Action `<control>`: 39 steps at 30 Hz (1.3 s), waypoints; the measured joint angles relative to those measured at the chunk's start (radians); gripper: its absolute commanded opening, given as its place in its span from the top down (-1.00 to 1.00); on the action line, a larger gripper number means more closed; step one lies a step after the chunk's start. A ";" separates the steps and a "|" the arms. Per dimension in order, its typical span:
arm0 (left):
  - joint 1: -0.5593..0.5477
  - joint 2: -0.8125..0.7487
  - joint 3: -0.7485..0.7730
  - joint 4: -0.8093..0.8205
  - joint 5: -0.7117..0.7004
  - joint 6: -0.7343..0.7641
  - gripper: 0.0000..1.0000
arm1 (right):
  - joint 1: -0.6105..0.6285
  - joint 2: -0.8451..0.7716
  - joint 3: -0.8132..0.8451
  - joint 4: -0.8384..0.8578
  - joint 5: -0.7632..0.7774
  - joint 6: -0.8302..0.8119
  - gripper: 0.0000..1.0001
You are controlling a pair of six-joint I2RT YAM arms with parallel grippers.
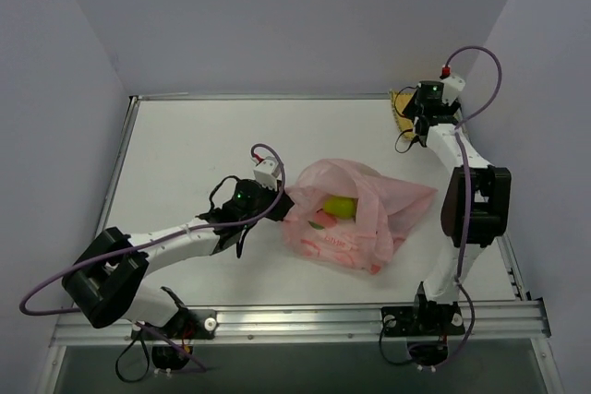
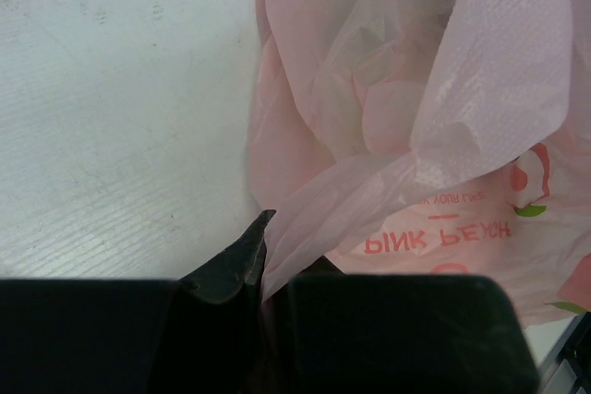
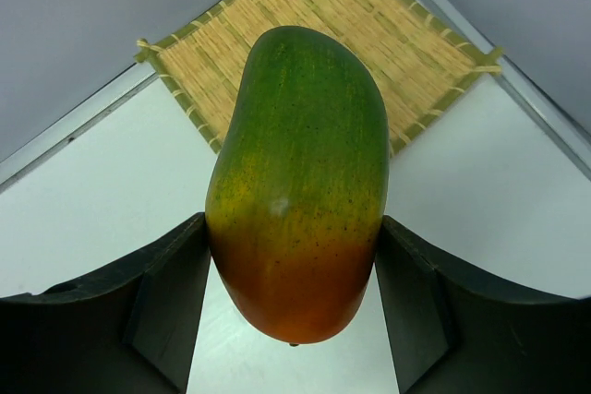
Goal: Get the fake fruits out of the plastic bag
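Note:
The pink plastic bag (image 1: 355, 214) lies mid-table with its mouth open; a green round fruit (image 1: 339, 206) shows inside it. My left gripper (image 1: 277, 193) is shut on the bag's left edge, and in the left wrist view the thin pink film (image 2: 388, 136) runs down between the dark fingers (image 2: 235, 260). My right gripper (image 1: 413, 122) is at the far right corner, shut on the orange-green mango (image 3: 300, 182), held above the table just short of the yellow woven mat (image 3: 342, 25). The other fruits are hidden.
The yellow mat (image 1: 400, 103) sits in the far right corner against the table's rail (image 1: 268, 96). Grey walls close in the left, back and right sides. The near rail (image 1: 295, 316) carries both arm bases.

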 measured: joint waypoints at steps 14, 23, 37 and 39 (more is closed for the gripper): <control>-0.002 0.026 -0.004 0.010 0.018 0.000 0.95 | -0.083 0.493 0.323 0.064 -0.113 -0.027 0.07; -0.002 0.043 -0.004 0.020 0.045 -0.003 0.95 | -0.087 0.477 0.319 0.078 -0.131 -0.024 -0.92; -0.002 -0.006 -0.005 0.010 0.031 0.000 0.95 | 0.618 -0.597 -0.372 0.222 -0.025 0.024 0.40; -0.002 -0.013 -0.005 0.011 0.023 0.001 0.95 | 0.821 -0.722 -0.453 0.204 0.004 0.033 0.43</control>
